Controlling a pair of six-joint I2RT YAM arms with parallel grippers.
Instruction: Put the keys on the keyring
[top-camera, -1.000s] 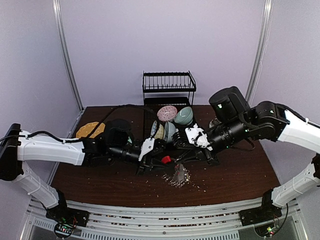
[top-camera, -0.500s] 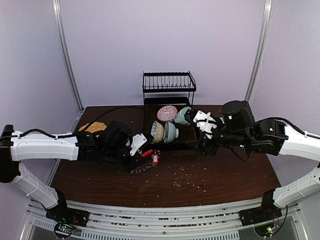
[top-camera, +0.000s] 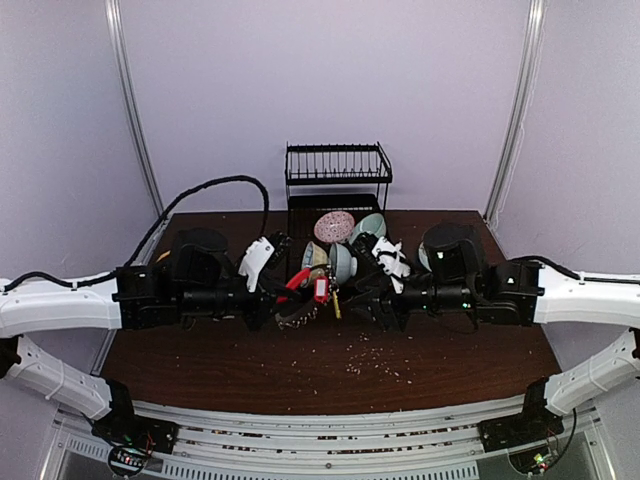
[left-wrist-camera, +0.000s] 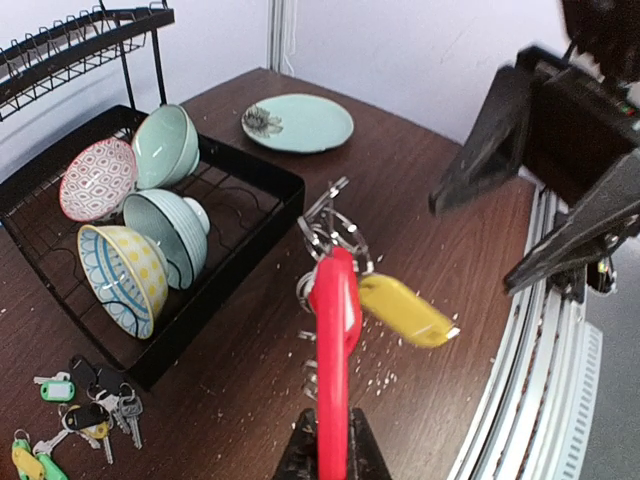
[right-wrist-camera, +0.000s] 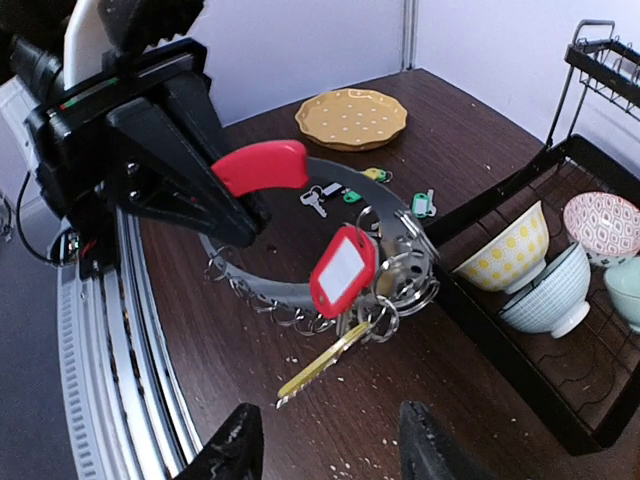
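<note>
Pinching keyring (right-wrist-camera: 255, 287) by red sleeve (right-wrist-camera: 262, 165) in left gripper (left-wrist-camera: 325, 455), raised before dish rack (left-wrist-camera: 250, 215), likely so split rings (right-wrist-camera: 290, 315) dangle reachable. Facing it with right gripper (right-wrist-camera: 330, 440), fingers spread, empty. Spare keys (left-wrist-camera: 90, 410) lying left of rack.

Bright, even light, faint shadows; the yellow-tagged key (left-wrist-camera: 405, 310) is motion-blurred.

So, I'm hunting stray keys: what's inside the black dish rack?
In the rack, four bowls: pink patterned, plain green, teal ribbed, yellow-and-blue. Nothing else visible; the bowls hide part of its floor.
</note>
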